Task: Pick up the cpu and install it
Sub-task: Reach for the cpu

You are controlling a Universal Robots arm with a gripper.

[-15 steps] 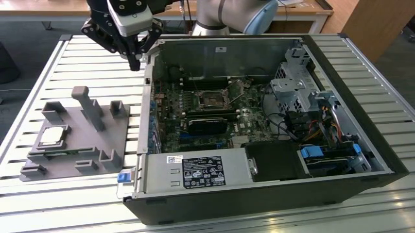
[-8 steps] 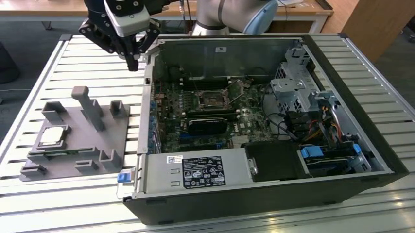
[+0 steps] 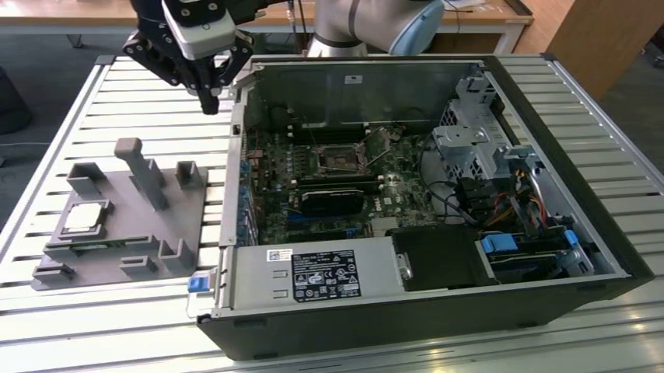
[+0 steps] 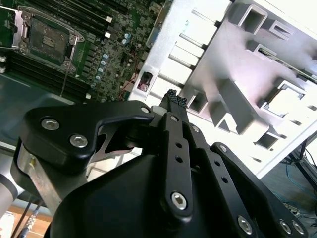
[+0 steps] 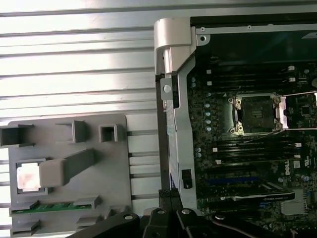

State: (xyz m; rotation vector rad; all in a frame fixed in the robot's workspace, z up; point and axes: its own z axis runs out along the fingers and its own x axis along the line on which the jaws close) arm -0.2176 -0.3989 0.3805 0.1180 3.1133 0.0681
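Exterior view is showing the gripper hanging in the upper left of the frame, over the slatted metal table and just outside the wall of the open computer case. Its black fingers are pointing down and meeting at the tips, gripping nothing. In the second wrist view the fingertips are likewise pressing together with no gap.

The cpu is lying flat, silver top up, in a square recess of the grey holder at the lower left of the exterior view, well apart from the gripper. In the first wrist view the cpu is sitting in that same recess. A green memory stick is resting in a slot of the holder, just beside the cpu on the side nearer the frame's bottom edge. A tall grey post is standing upright on the holder, between the cpu and the case.

Inside the case, the green motherboard is lying flat, with its socket sitting near the centre of the exterior view.
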